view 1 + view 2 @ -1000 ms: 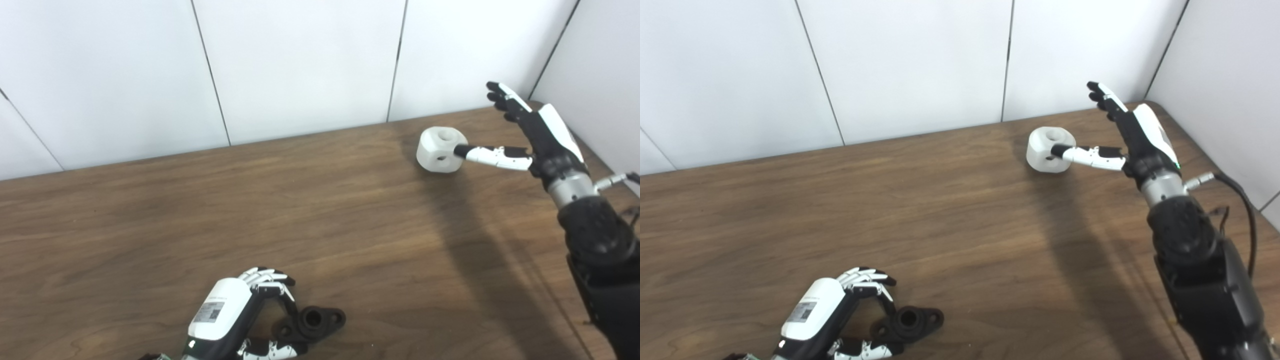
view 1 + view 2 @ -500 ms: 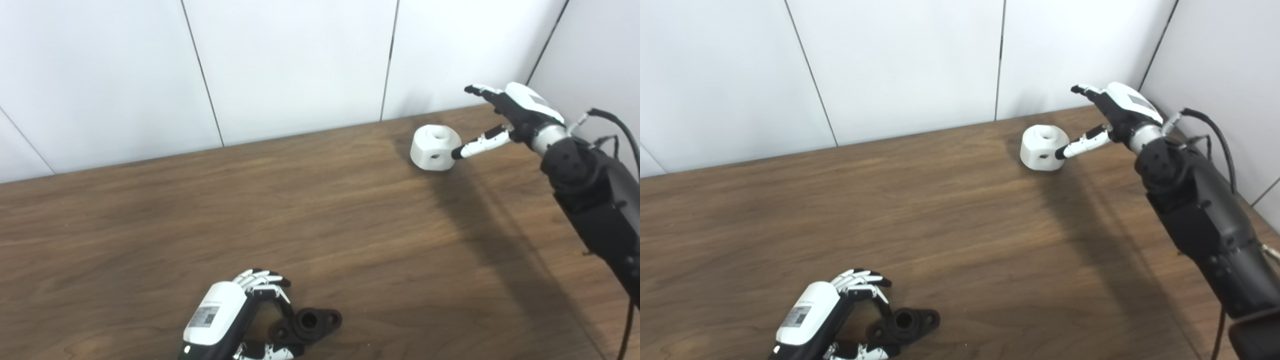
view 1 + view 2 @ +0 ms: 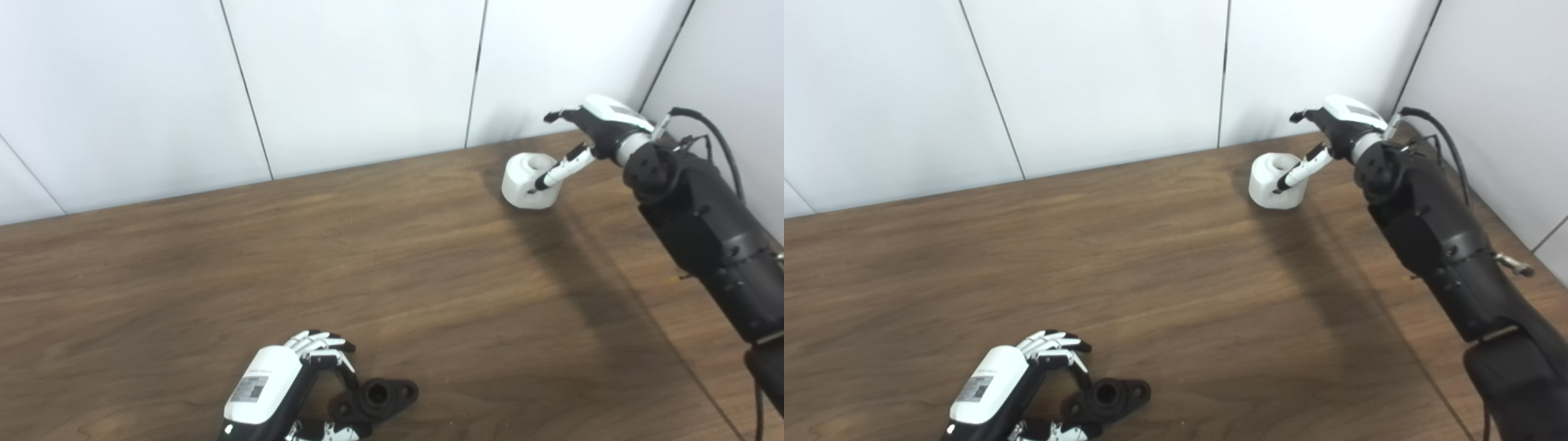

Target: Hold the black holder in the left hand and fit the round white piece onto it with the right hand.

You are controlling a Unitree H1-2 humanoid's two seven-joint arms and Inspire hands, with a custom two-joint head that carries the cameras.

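Note:
The black holder (image 3: 383, 395) lies flat on the wooden table near the front edge, a short tube with a flange on each side. My left hand (image 3: 275, 386) rests just left of it, open. Its curled fingers (image 3: 324, 344) and thumb bracket the holder's left flange without clearly pressing on it. The round white piece (image 3: 523, 184) stands at the far right of the table, close to the wall, hole upward. My right hand (image 3: 597, 125) hovers over it, open, with its thumb (image 3: 560, 168) lying across the piece's front top and the other fingers stretched out above the far side.
White wall panels (image 3: 367, 79) close off the back and right side of the table (image 3: 367, 257), right behind the white piece. The right forearm (image 3: 704, 233) runs along the table's right edge with a cable on it.
My right hand has turned palm down and swung left over the white piece, and its thumb now crosses the top front. The left hand and black holder have stayed where they were.

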